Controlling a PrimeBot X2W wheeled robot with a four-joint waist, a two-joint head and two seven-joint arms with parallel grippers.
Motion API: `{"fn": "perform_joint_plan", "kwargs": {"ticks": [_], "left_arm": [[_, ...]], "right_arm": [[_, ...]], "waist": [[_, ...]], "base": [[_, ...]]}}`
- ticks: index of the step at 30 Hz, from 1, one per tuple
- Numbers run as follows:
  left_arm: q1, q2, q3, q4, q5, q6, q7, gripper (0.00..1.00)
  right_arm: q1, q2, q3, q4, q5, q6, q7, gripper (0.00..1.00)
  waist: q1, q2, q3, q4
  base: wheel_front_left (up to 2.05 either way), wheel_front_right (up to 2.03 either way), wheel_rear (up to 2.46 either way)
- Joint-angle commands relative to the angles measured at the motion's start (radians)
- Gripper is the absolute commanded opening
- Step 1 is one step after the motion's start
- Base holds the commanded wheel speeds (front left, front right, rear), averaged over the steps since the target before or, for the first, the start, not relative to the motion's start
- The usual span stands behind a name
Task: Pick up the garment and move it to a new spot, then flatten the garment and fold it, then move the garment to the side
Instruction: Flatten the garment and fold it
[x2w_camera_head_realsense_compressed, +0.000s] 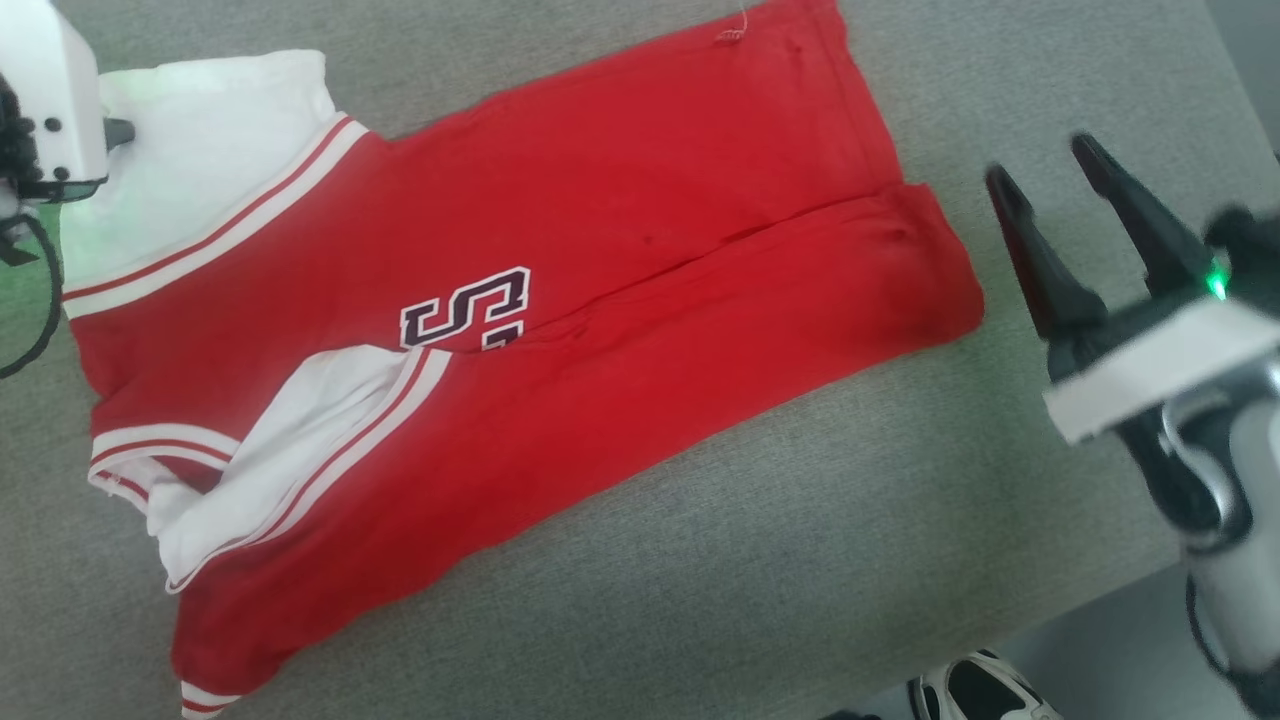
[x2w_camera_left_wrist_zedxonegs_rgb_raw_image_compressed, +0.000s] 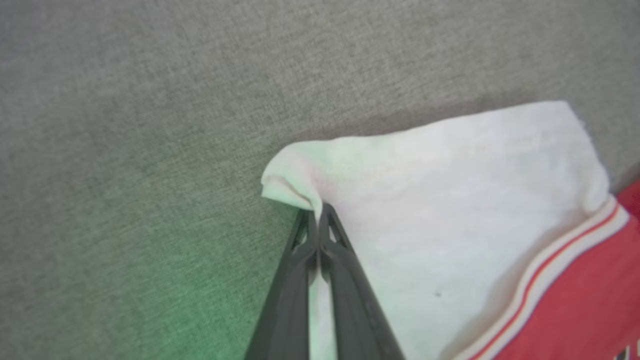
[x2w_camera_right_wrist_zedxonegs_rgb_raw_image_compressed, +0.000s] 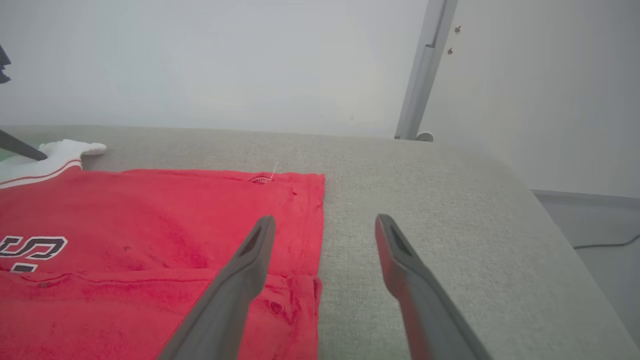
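The garment (x2w_camera_head_realsense_compressed: 600, 300) is lying flat and diagonal across the grey fabric surface (x2w_camera_head_realsense_compressed: 800, 560), collar end to the left and hem end to the far right, with its near side folded over along a long crease. The left gripper (x2w_camera_left_wrist_zedxonegs_rgb_raw_image_compressed: 318, 212) is standing closed, its two fingers pressed together and pinching the far-left corner of the white sleeve (x2w_camera_left_wrist_zedxonegs_rgb_raw_image_compressed: 450, 200); that corner is curling up slightly off the surface at the fingertips. The right gripper (x2w_camera_head_realsense_compressed: 1043, 165) is hovering with its jaws spread wide, gripping nothing, just beside the garment's right-hand hem edge and apart from the cloth. In the right wrist view one finger is overlapping the red hem while the other is showing over bare surface. The black lettering (x2w_camera_head_realsense_compressed: 467, 310) is being cut off by the folded panel, so only one letter and a fragment are reading. In the head view the left fingers are sitting mostly hidden behind the white wrist housing (x2w_camera_head_realsense_compressed: 50, 100), with a dark fingertip showing past it. A pale object (x2w_camera_head_realsense_compressed: 980, 690) below the near edge is showing too partially to identify.
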Motion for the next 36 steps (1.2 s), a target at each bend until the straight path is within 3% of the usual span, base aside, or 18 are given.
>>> {"fn": "perform_joint_plan", "kwargs": {"ticks": [1, 8, 18, 24, 30, 33, 34, 36], "left_arm": [[0.024, -0.017, -0.012, 0.006, -0.001, -0.009, 0.003, 0.00], [-0.007, -0.074, -0.020, -0.021, 0.005, -0.032, -0.014, 0.00], [-0.032, -0.132, -0.023, -0.069, -0.008, -0.047, -0.071, 0.00], [-0.044, -0.149, -0.040, -0.105, -0.008, -0.047, -0.095, 0.00], [-0.046, -0.161, -0.059, -0.136, -0.021, -0.047, -0.118, 0.00], [-0.050, -0.167, -0.066, -0.144, -0.023, -0.047, -0.137, 0.00], [-0.052, -0.169, -0.066, -0.148, -0.022, -0.047, -0.151, 0.00], [-0.056, -0.172, -0.065, -0.152, -0.022, -0.048, -0.184, 0.00]], "right_arm": [[-0.047, -0.011, 0.020, 0.016, 0.010, -0.002, 0.033, 1.00], [-0.317, -0.064, 0.136, 0.186, 0.070, -0.002, 0.244, 1.00], [-0.593, -0.077, 0.270, 0.466, 0.219, -0.002, 0.567, 1.00], [-0.708, -0.063, 0.305, 0.630, 0.238, -0.002, 0.662, 1.00], [-0.746, -0.045, 0.348, 0.711, 0.277, -0.002, 0.702, 1.00], [-0.752, -0.052, 0.367, 0.732, 0.294, -0.001, 0.692, 0.13], [-0.753, -0.057, 0.367, 0.736, 0.302, -0.001, 0.683, 0.00], [-0.758, -0.068, 0.369, 0.743, 0.313, -0.002, 0.658, 0.00]], "waist": [[0.0000, 0.0000, 0.005, 0.007], [0.0000, 0.0000, 0.033, 0.069], [0.0000, 0.0000, 0.062, 0.160], [0.0000, 0.0000, 0.085, 0.194], [0.0000, 0.0000, 0.100, 0.214], [0.0000, 0.0000, 0.102, 0.223], [0.0000, 0.0000, 0.103, 0.226], [0.0000, 0.0000, 0.099, 0.233]], "base": [[0.00, 0.00, 0.00], [0.00, 0.00, 0.00], [0.00, 0.00, 0.00], [0.00, 0.00, 0.00], [0.00, 0.00, 0.00], [0.00, 0.00, 0.00], [0.00, 0.00, 0.00], [0.00, 0.00, 0.00]]}}
